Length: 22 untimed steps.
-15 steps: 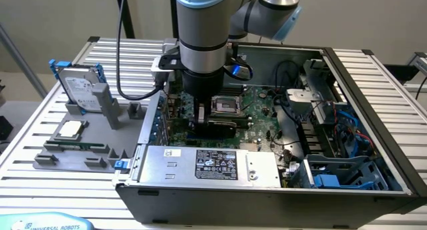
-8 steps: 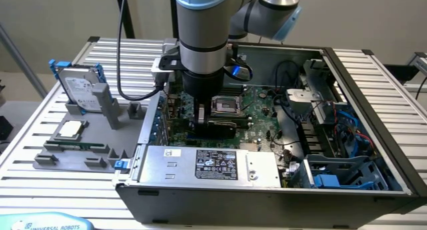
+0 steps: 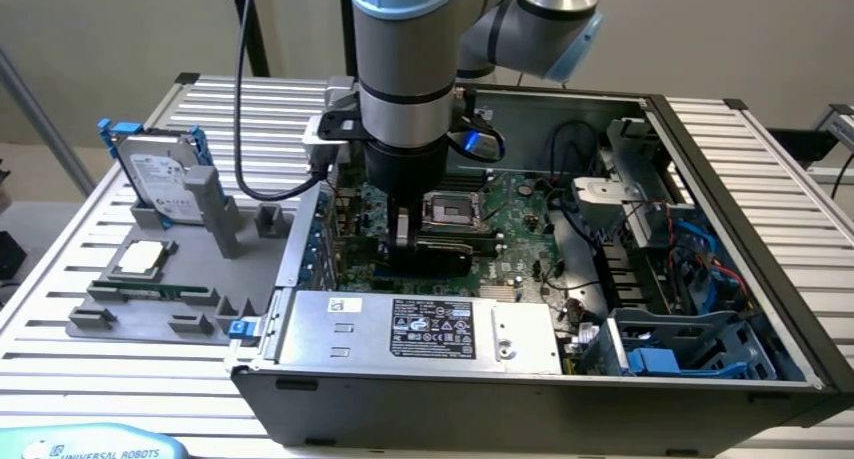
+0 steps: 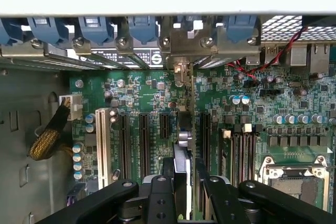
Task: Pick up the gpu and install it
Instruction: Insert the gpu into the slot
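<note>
The counter point(image 3: 94, 379), a slatted metal surface, carries an open computer case point(image 3: 747, 309) on the exterior view's right and a grey parts holder point(image 3: 147, 309) on the exterior view's left. In that holder a silver hard drive point(image 3: 167, 184) stands upright in its blue frame at the far end, and a narrow green memory stick point(image 3: 154, 291) lies nearer.

Inside the case the green motherboard point(image 4: 142, 98) lies flat, its row of long black expansion slots point(image 4: 144, 140) running towards the rear wall, where blue retaining clips point(image 4: 94, 27) line the bracket openings.

The arm point(image 3: 407, 69) reaches straight down into the case. Its end effector point(image 4: 181, 182) is pinching the gpu point(image 4: 182, 129), which stands on edge above the slots, seen here as a thin dark blade running from between the fingers point(image 4: 212, 192) towards the rear wall. Its silver bracket point(image 4: 184, 43) meets that wall among the clips. Whether the card's edge is fully seated in a slot I cannot tell.

The card looks light and stiff, yet fragile: a thin board that would resist bending poorly and whose contacts and components should not be squeezed. The sound hold, I judge, is the present one, across the upper edge near mid-length, so downward pressure spreads evenly and the card stays upright.
</note>
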Each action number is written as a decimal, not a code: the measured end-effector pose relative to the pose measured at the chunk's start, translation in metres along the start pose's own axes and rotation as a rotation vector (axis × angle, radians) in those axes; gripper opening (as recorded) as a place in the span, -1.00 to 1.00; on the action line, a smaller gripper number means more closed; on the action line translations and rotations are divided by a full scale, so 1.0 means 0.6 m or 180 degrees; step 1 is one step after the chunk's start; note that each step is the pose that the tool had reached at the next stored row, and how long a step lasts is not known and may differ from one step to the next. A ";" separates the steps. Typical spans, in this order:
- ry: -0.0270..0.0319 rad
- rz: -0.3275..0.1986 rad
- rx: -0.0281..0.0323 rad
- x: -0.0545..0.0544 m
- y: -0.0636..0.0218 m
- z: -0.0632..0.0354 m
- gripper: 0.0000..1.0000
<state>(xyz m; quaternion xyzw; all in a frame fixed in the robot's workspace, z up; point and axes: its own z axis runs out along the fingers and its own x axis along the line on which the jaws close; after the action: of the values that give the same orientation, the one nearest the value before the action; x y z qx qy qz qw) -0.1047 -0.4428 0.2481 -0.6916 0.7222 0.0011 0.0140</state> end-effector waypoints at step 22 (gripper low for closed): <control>-0.0002 0.0000 0.0000 -0.001 -0.010 -0.045 -0.62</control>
<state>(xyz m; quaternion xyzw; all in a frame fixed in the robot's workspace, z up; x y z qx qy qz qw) -0.0994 -0.4428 0.2753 -0.6916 0.7222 0.0013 0.0142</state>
